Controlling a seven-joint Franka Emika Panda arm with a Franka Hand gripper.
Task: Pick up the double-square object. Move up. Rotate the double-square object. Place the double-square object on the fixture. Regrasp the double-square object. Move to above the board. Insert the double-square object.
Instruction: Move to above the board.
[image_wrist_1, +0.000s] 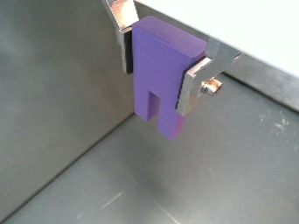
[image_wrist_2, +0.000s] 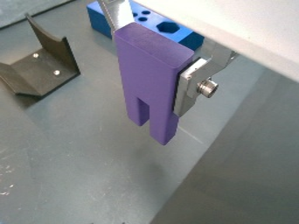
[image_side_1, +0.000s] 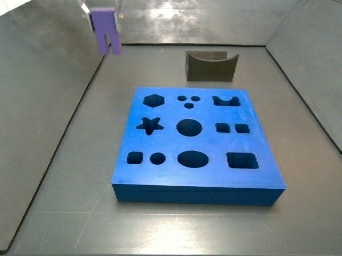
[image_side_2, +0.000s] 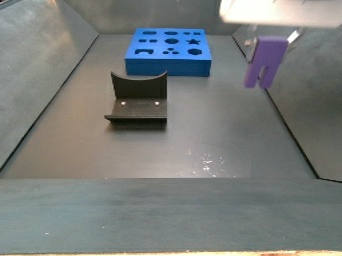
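Gripper (image_wrist_2: 149, 61) is clamped on the double-square object (image_wrist_2: 152, 83); the silver finger plates press its two side faces near the solid end. Both wrist views show the block hanging with its notched end down, the two square prongs pointing at the floor. Nothing touches the prongs. One silver finger (image_wrist_1: 198, 83) with a round screw head sits against the block's edge in a wrist view.

In a side view the double-square object (image_side_1: 104, 29) hangs near the far left corner of the enclosure, clear of the grey floor (image_side_1: 80, 150), well apart from the board (image_side_1: 195, 145) and from the fixture (image_side_1: 211, 66). In a side view the block (image_side_2: 265, 62) hangs below the gripper body (image_side_2: 274, 12) at the right wall, off to the side of both board (image_side_2: 170, 52) and fixture (image_side_2: 136, 100).

The fixture stands on the floor, empty, near one short edge of the board but not touching it. The board lies flat, cut-outs up. A wrist view catches the fixture (image_wrist_2: 41, 66) and a corner of the board (image_wrist_2: 158, 26) behind the block.
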